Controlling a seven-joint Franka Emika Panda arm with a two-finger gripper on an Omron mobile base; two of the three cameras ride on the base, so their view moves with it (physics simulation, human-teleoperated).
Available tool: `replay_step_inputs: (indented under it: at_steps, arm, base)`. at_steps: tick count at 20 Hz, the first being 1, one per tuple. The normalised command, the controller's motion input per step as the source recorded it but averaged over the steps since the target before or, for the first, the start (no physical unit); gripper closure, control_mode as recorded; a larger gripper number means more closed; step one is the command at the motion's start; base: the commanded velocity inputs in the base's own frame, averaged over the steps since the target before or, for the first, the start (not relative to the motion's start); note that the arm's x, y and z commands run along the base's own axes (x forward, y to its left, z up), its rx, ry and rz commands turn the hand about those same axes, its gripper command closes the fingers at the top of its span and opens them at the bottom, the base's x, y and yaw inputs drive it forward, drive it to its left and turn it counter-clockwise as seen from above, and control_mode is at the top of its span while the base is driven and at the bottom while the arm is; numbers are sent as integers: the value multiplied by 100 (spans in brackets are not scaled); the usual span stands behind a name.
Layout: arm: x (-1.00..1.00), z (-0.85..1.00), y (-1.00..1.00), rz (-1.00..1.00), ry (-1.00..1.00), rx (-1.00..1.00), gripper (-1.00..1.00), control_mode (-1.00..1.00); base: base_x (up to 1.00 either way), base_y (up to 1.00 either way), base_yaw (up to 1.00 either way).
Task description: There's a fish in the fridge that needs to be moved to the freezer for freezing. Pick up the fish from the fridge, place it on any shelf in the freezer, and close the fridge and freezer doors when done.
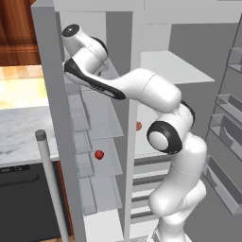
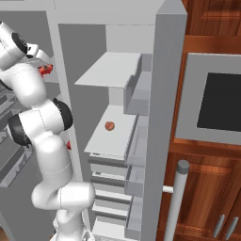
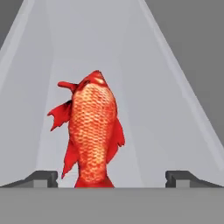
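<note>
1. Presently, in the left base view, the arm reaches up and left into the freezer (image 1: 101, 118), the narrow compartment on the left with a stack of pale shelves. The hand is hidden behind the wrist at an upper shelf. A smooth red ball (image 1: 99, 154) rests on a lower freezer shelf. An orange-red ball (image 1: 138, 125) sits on a shelf of the fridge (image 1: 179, 66), the wide compartment to the right. Both doors stand open.
2. In the right base view, the fish (image 2: 45, 70) shows as a small red lump just beside the hand, upper left. The orange-red ball (image 2: 109, 125) lies on a middle fridge shelf.
3. In the hand view, the gripper (image 3: 111, 177) has its jaws spread wide, the fingertips (image 3: 42, 177) well apart at either side. The fish (image 3: 91, 131) lies between them on a pale freezer shelf (image 3: 175, 109), touching neither tip.
</note>
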Motion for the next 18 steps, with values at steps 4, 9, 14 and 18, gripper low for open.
replay_step_inputs:
  at_steps: [4, 9, 14, 18]
  arm:
    - [-51, 32, -11, -3, -6, 5, -100, -100]
    - [-57, 25, -45, -2, 0, 10, -100, -100]
    - [-81, 9, -48, 0, 0, 13, -100, -100]
    - [-100, 9, -56, 0, 0, 0, -100, -100]
  base:
    - [0, 0, 0]
    - [0, 0, 0]
    - [0, 0, 0]
    - [0, 0, 0]
